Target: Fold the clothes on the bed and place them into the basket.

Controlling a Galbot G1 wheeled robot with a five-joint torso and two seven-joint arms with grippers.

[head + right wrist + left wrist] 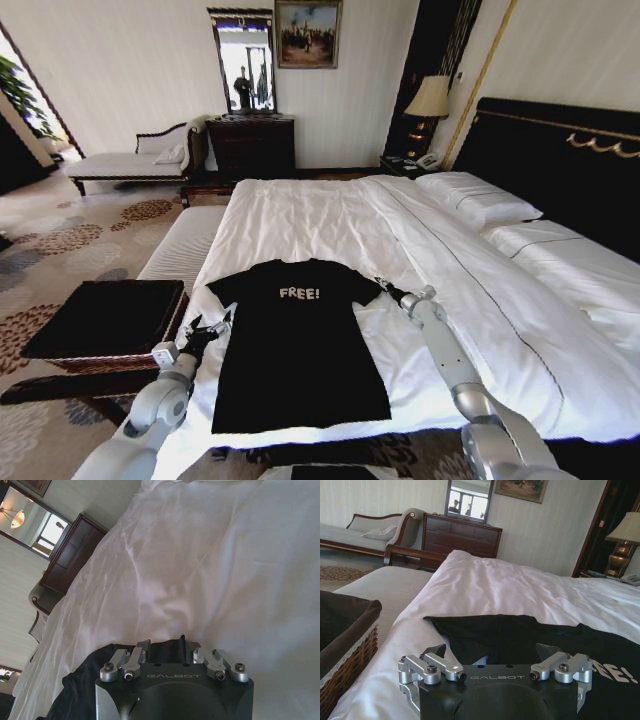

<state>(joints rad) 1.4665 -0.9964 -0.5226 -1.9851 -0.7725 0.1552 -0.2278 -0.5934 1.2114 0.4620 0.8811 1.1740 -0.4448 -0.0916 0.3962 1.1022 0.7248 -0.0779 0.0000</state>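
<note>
White duvet covers the bed [330,215], which fills most of the head view. The basket [105,320], brown wicker with black lining, is seen just beside the bed on the robot's left, with nothing in it. The clothes [295,345], one black T-shirt lettered "FREE!", are laid flat and unfolded near the bed's foot edge, lettering up.

The left pincer [208,330] is placed at the left sleeve; in the left wrist view its fingers are seen spread, with the sleeve cloth between them. The right pincer [385,288] is set at the right sleeve; its fingers are partly open, closing on a fold of black cloth.

Risks judged: duvet could be pinched along with the sleeve and dragged; uneven lifts by the two arms could skew the fold; thin cloth could slip out.
</note>
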